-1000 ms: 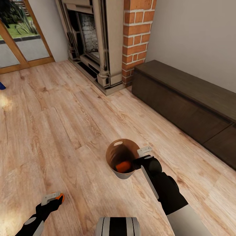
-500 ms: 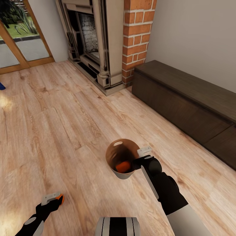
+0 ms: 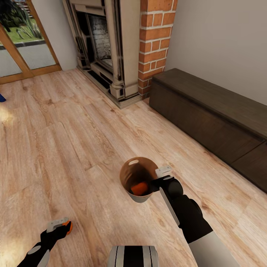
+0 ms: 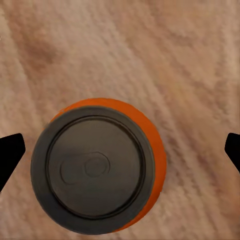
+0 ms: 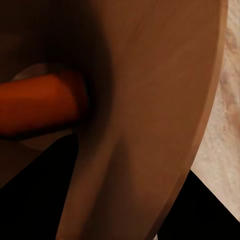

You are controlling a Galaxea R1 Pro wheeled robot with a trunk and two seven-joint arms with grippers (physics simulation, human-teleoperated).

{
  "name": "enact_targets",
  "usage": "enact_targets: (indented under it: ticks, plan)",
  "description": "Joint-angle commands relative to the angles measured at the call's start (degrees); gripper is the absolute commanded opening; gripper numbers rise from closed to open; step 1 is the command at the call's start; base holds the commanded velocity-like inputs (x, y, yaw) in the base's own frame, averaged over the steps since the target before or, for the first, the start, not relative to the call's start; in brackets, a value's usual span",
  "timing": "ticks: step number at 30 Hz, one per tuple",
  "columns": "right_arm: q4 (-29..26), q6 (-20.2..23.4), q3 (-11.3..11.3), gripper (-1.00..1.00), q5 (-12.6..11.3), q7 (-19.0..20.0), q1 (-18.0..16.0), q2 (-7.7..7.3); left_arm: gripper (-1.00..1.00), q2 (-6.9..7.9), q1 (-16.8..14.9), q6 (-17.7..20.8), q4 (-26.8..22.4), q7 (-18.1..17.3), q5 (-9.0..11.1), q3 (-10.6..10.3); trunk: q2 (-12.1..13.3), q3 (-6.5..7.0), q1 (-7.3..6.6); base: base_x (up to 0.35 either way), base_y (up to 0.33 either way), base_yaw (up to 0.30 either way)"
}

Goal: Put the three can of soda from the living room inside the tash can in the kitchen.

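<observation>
Nothing had moved since a second earlier. By the fireplace [image 3: 111, 48], the right gripper [image 3: 157, 180] clamped the trash can [image 3: 135, 168] rim, one orange can [image 3: 139, 189] lying inside. Farther from the fireplace, the left gripper [image 3: 59, 227] held a second orange can [image 4: 97, 167], its fingers spread wider than the can's top. Best to bring it above the bin mouth before releasing.

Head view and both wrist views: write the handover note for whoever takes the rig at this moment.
Left gripper: holds an orange soda can low over the wood floor, can upright, fingertips wide of it in the wrist view.
Right gripper: clamped on the trash can rim, carrying it.
Done: one orange can lies inside the bin.
Left: drop the held can in, find the third, take the bin to the kitchen.
</observation>
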Motion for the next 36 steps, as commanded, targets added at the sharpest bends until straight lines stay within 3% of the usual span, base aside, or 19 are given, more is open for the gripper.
enact_targets:
  ticks: [1, 30, 36]
  plan:
    - [-0.02, -0.08, 0.02, -1.0, -0.73, 0.12, -0.02, 0.03, 1.0, 0.0, 0.0, 0.0, 0.01, 0.0, 0.01, -0.01, 0.0, 0.0, -0.01, 0.001, 0.082, 0.0]
    - [-0.09, -0.08, 0.02, -1.0, -0.7, 0.12, -0.03, 0.08, 1.0, 0.0, 0.0, 0.0, 0.01, 0.02, 0.01, 0.01, 0.0, 0.0, -0.01, 0.0, 0.014, 0.0]
    - [-3.33, 0.06, 0.02, -1.0, -0.73, 0.12, -0.03, 0.08, 1.0, 0.0, 0.0, 0.0, 0.01, 0.01, 0.0, 0.02, 0.0, 0.0, -0.01, 0.0, 0.0, 0.0]
